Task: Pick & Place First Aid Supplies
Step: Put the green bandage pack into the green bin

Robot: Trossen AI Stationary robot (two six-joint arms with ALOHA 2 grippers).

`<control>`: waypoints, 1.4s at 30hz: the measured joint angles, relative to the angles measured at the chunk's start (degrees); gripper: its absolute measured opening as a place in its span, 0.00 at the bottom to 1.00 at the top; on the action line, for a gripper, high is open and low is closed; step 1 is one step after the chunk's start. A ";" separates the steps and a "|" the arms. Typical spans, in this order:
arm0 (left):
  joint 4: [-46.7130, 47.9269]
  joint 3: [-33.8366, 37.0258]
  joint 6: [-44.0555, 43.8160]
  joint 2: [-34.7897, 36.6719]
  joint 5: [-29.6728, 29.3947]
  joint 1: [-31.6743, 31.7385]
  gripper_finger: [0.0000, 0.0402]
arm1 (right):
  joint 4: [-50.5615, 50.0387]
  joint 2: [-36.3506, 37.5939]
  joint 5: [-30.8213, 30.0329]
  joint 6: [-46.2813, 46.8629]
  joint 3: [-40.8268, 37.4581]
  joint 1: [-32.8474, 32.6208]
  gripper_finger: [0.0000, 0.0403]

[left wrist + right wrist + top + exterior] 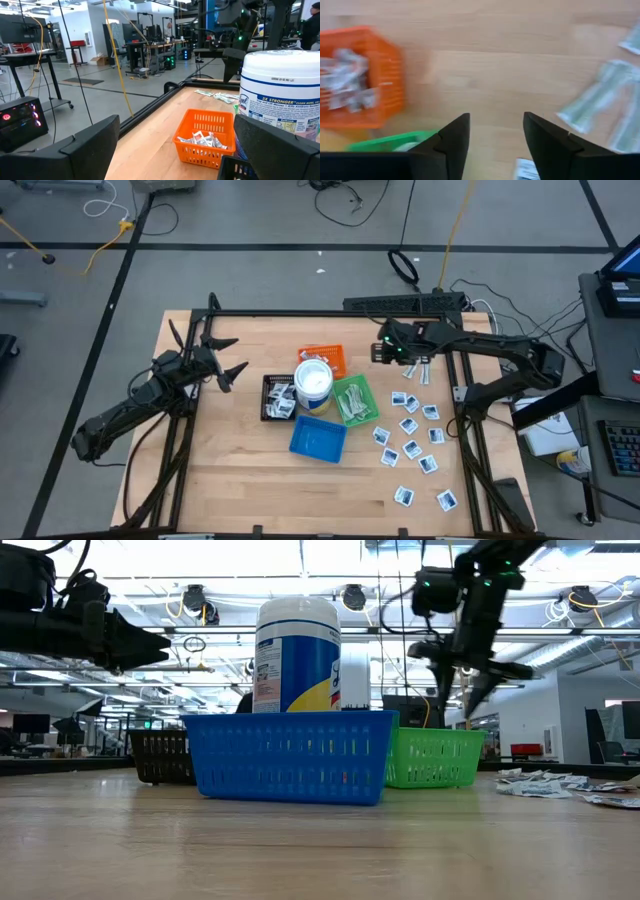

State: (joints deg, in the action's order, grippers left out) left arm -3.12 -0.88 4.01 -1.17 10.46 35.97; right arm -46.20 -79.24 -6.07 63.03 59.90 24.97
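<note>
White square packets (410, 427) lie scattered flat on the right half of the wooden table. A few pale wrapped strips (421, 368) (592, 102) lie farther back. My right gripper (383, 352) (495, 120) hangs open above bare table between the orange tray (330, 357) and those strips, pointing steeply down, with nothing between its fingers. At the table's left, my left gripper (228, 362) (176, 122) waits open and level, holding nothing. The orange tray (370, 75) holds small packets (202, 140).
A white tub with a blue band (313, 385) stands in the middle among the trays. Around it are a black tray (268, 408) with packets, a green tray (368, 392) with strips, and a blue tray (318, 438). A black frame rail (320, 313) runs along the far edge.
</note>
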 joint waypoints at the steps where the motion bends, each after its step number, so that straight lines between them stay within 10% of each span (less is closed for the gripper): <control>1: -0.04 -0.01 0.00 0.00 0.00 0.00 0.99 | -0.12 0.88 0.04 0.63 -1.06 0.54 0.47; 20: -0.06 -0.01 0.00 0.02 0.00 0.00 0.99 | 0.49 9.13 0.09 5.31 -13.20 9.47 0.48; 42: -0.06 -0.01 0.00 0.00 0.00 0.00 0.99 | 11.19 -3.15 0.18 7.19 -17.90 9.41 0.38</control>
State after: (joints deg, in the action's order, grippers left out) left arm -3.18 -0.89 4.01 -1.17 10.46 35.97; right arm -35.00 -82.39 -5.89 70.22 42.00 34.38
